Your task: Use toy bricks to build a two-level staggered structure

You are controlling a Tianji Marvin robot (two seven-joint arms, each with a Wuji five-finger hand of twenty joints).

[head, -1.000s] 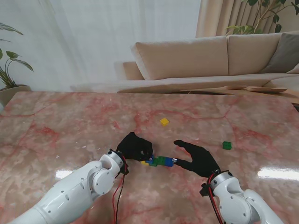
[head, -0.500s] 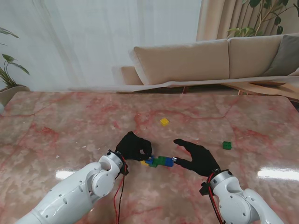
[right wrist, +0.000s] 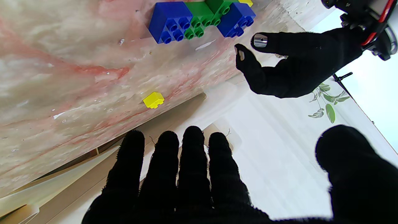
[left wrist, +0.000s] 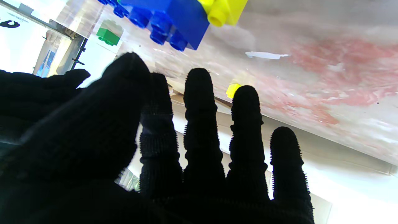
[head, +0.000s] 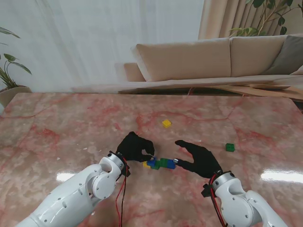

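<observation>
A short row of joined bricks [head: 160,163] lies on the marble table between my hands. In the right wrist view it reads as a blue brick [right wrist: 169,21], green bricks [right wrist: 202,17] and a second blue brick [right wrist: 236,18], with a yellow brick [right wrist: 245,2] at the far end. My left hand [head: 135,147] hovers at the row's left end, fingers curled but apart, holding nothing; its wrist view shows the blue brick [left wrist: 169,18] and the yellow brick [left wrist: 225,11] just beyond the fingertips. My right hand [head: 199,160] stands open at the row's right end.
A loose yellow brick [head: 166,123] lies farther from me, past the row. A loose green brick [head: 230,147] sits to the right of my right hand. A beige sofa [head: 199,59] stands beyond the table's far edge.
The left hand has risen slightly, off the row's end brick. The right hand and the bricks stay where they were.
</observation>
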